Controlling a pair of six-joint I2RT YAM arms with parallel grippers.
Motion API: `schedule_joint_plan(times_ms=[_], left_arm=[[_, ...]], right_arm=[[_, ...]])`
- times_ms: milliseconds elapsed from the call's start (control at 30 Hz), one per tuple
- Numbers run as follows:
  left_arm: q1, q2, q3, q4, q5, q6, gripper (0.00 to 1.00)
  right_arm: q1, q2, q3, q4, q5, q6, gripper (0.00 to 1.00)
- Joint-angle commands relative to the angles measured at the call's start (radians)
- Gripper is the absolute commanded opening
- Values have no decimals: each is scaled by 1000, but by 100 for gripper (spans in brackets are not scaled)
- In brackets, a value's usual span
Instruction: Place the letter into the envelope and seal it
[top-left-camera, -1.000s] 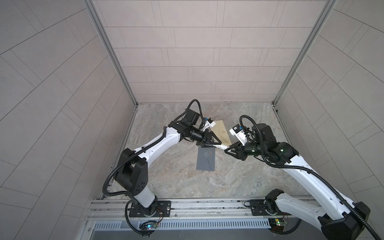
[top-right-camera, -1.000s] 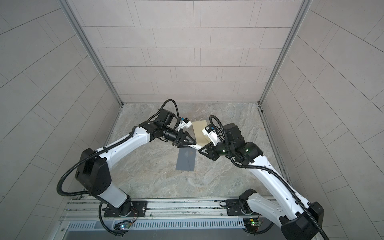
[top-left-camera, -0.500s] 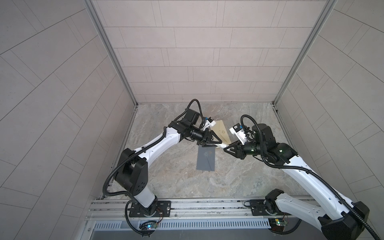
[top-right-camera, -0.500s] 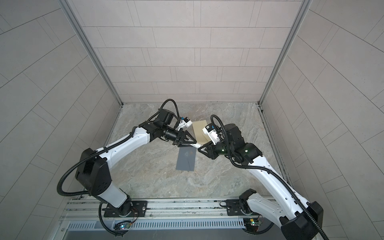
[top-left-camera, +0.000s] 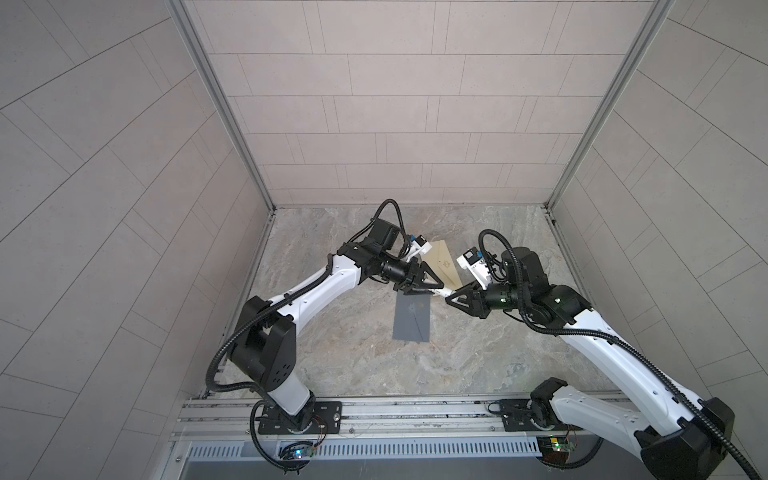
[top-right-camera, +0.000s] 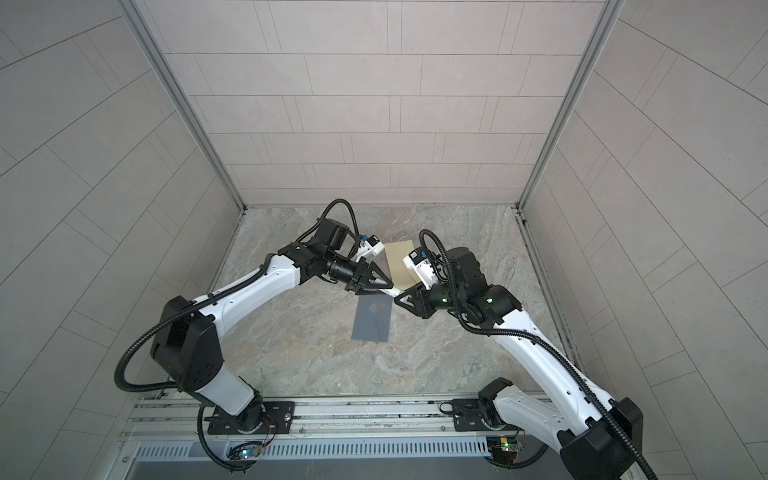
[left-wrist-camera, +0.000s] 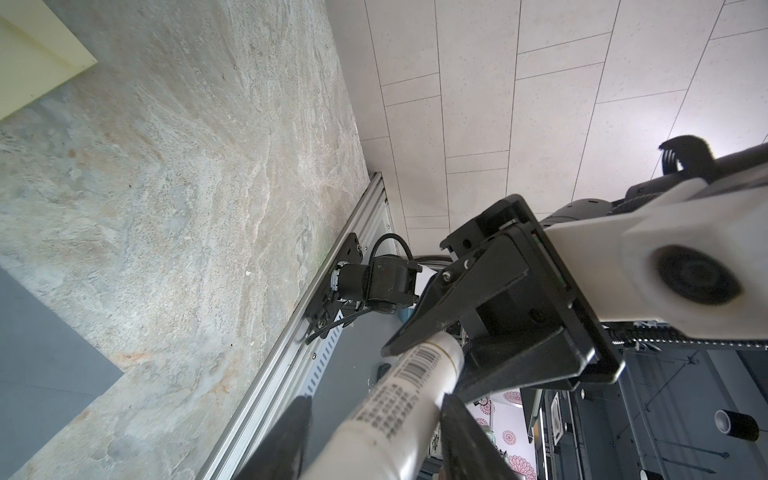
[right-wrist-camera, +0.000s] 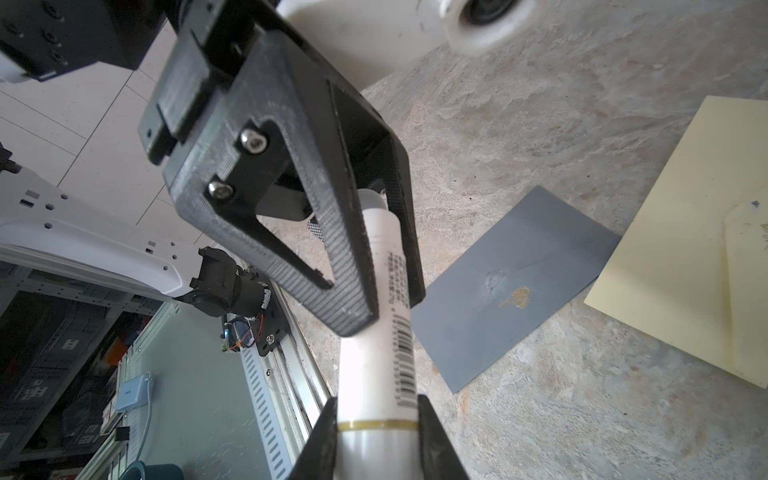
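1. Left claw (top-left-camera: 436, 286): part spread, both fingers pressed onto the barcoded body of the white glue stick (top-left-camera: 441, 292), held off the surface (top-left-camera: 332, 353).
2. Right claw (top-left-camera: 451, 299): narrower, pinching the other end of the same glue stick at its gold ring, as the right wrist view shows (right-wrist-camera: 386, 332). Tip to tip with the left claw, near the middle of the scene in both top views.
3. Gray envelope (top-left-camera: 412, 318): flat on the surface, gold emblem up, just near of the two claws and under the glue stick's left end.
4. Cream envelope (top-left-camera: 442, 262): flat, far and right of the gray envelope, just beside its far right corner.
5. Count: two claws, one glue stick, two envelopes. Cannot tell whether a letter sits inside either.
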Motion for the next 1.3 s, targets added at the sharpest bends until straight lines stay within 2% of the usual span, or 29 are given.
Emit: schedule_joint_plan(times_ms=[0, 267, 500, 767, 1033, 1267], left_arm=[[-11, 5, -11, -8, 1, 16, 52], [-12, 5, -12, -20, -6, 30, 52], [-14, 10, 1, -91, -23, 86, 52], [-25, 9, 15, -100, -26, 88, 52], [-32, 17, 22, -100, -22, 84, 52], [-52, 21, 21, -93, -24, 86, 52]], right_arm=[[5, 7, 8, -3, -38, -30, 0], [17, 34, 26, -46, -77, -67, 0], [18, 52, 60, -107, -56, -112, 0], [35, 71, 30, 55, 20, -7, 0], [84, 115, 24, 101, 72, 20, 0], [109, 151, -30, 251, 125, 100, 0]])
